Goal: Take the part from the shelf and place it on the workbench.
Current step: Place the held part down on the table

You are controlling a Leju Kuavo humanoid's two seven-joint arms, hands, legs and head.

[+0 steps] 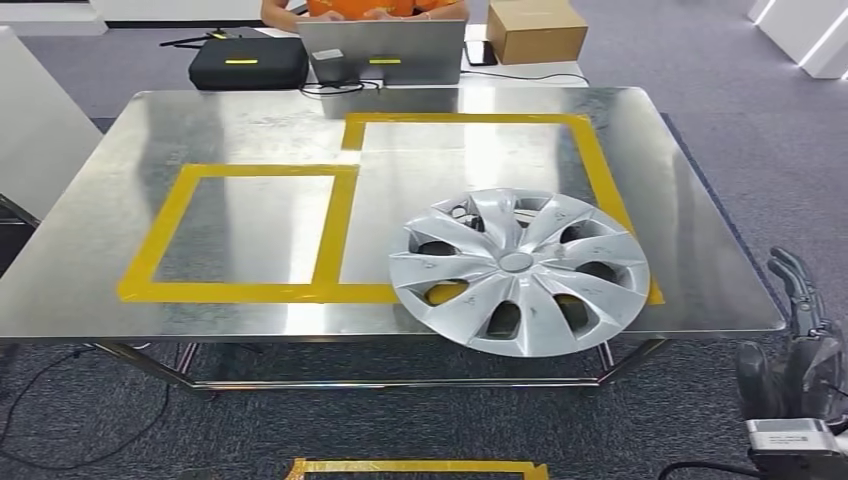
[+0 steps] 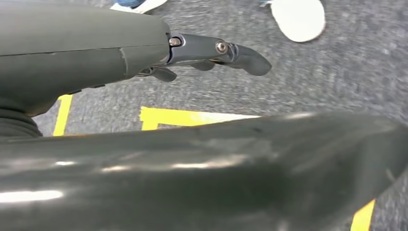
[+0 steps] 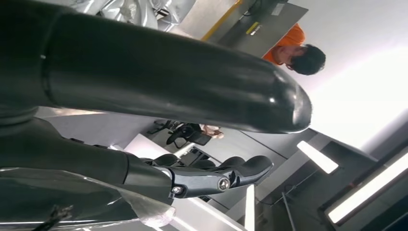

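- Head view: workbench (image 1: pixel 120 290) w/ yellow tape rectangles (image 1: pixel 335 230); silver part (image 1: pixel 519 270), a wheel cover, lies flat on bench's near right edge, over tape, rim overhanging slightly
- Left hand (image 2: pixel 211 53): fingers spread over carpet, holding nothing
- Right hand (image 1: pixel 795 340): beside bench's right corner, apart from part; fingers apart, nothing held

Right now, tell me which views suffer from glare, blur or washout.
Head view: sharp, with ceiling lights glaring off the steel table; the hubcap is clear. Left wrist view: the carpet is smeared by motion blur and the left hand looms close. Right wrist view: the bright background is blown out white.
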